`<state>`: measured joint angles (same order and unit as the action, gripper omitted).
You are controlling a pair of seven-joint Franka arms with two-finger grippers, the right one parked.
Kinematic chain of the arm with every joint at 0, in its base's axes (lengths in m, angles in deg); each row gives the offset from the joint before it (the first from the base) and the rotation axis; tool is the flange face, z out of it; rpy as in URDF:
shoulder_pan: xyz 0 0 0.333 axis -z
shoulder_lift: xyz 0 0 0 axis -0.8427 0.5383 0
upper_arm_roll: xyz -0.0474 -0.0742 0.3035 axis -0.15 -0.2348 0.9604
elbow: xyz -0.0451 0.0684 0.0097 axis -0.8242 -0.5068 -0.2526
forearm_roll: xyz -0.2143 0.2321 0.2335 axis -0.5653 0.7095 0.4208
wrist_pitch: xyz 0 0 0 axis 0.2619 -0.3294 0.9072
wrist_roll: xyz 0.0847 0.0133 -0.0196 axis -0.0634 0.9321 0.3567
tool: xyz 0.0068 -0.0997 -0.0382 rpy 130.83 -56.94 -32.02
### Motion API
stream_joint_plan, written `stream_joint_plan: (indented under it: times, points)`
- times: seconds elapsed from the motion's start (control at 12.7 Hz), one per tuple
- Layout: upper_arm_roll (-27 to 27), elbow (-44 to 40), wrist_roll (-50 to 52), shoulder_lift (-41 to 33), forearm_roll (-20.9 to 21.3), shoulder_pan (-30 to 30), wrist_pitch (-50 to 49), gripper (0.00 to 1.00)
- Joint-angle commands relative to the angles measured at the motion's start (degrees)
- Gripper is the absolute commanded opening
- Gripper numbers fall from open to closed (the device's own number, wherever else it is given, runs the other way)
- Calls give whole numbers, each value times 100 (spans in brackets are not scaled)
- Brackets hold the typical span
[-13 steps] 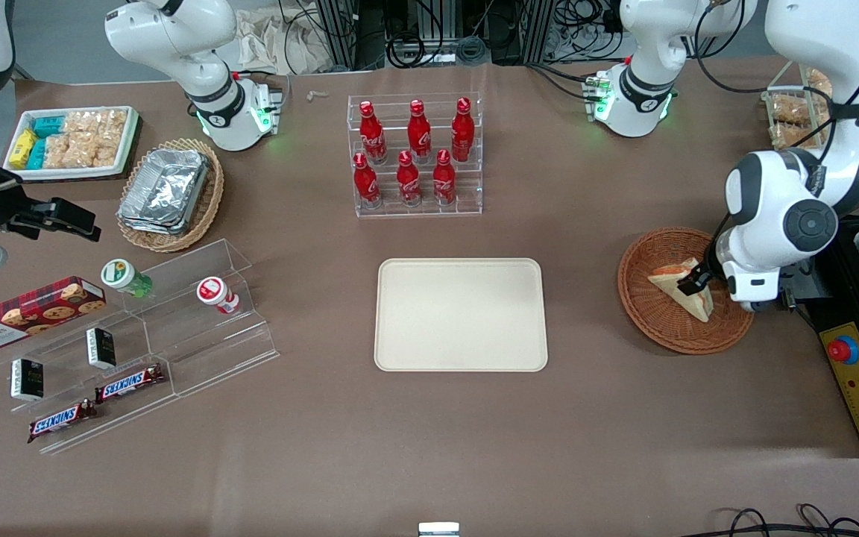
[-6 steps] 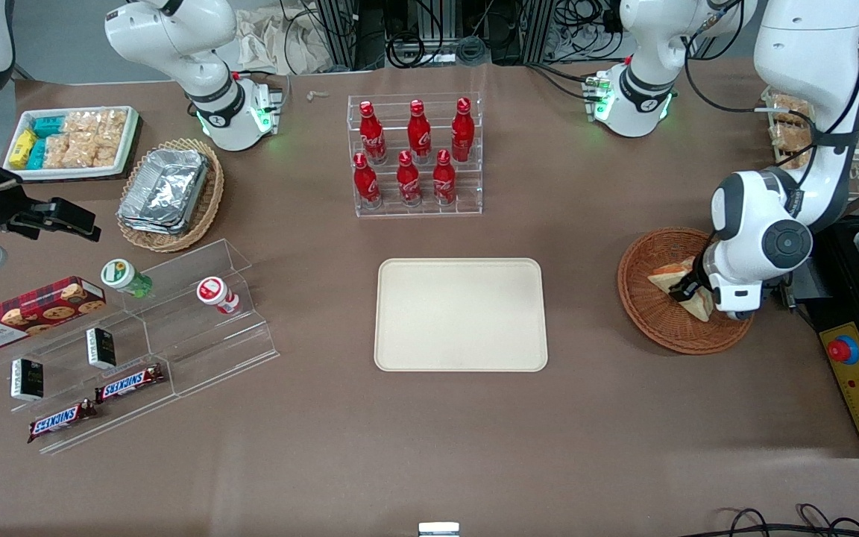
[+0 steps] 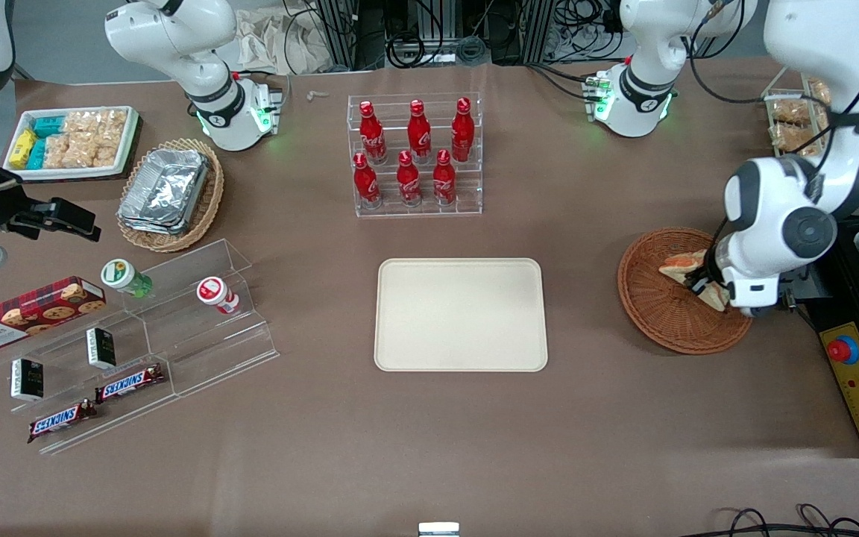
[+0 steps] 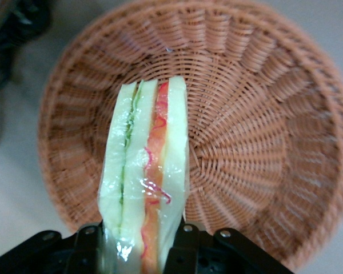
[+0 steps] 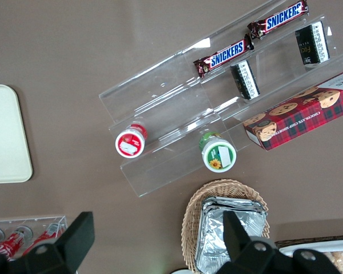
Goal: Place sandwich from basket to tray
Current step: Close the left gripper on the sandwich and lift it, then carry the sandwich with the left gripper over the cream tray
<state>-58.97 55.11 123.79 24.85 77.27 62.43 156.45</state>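
Sandwich [image 4: 144, 182], just one, is pinched between my gripper [image 3: 700, 286] fingers [image 4: 186, 242], its filling stripe facing the wrist camera, and hangs over the one reddish-brown basket [image 3: 653, 313] at the right of the front frame. One cream tray [image 3: 461, 314] lies bare at centre frame, well apart. Six red bottles [image 3: 414, 153] stand in a clear rack at upper centre. My wrist covers part of the sandwich in the front view; whether it touches the wicker I cannot tell.
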Motion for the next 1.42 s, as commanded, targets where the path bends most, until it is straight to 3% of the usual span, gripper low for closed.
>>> stream_joint_plan:
  times: [0.0,0.16,0.31,0.63,0.79,1.1,1.34]
  points:
    - [-28,-44,-555,-918,10,45,-788,0]
    - [-142,-62,-1704,-1358,1,63,-1176,0]
    - [-580,-71,-2419,-1527,-60,63,-1344,0]
    - [-2090,-562,-2667,-1080,-412,54,-1214,0]
    - [-2680,-808,-2432,-764,-429,45,-1038,0]
    - [-3131,-1589,-1483,403,-272,63,-599,0]
    - [-3157,-2161,-825,1326,350,282,-483,0]
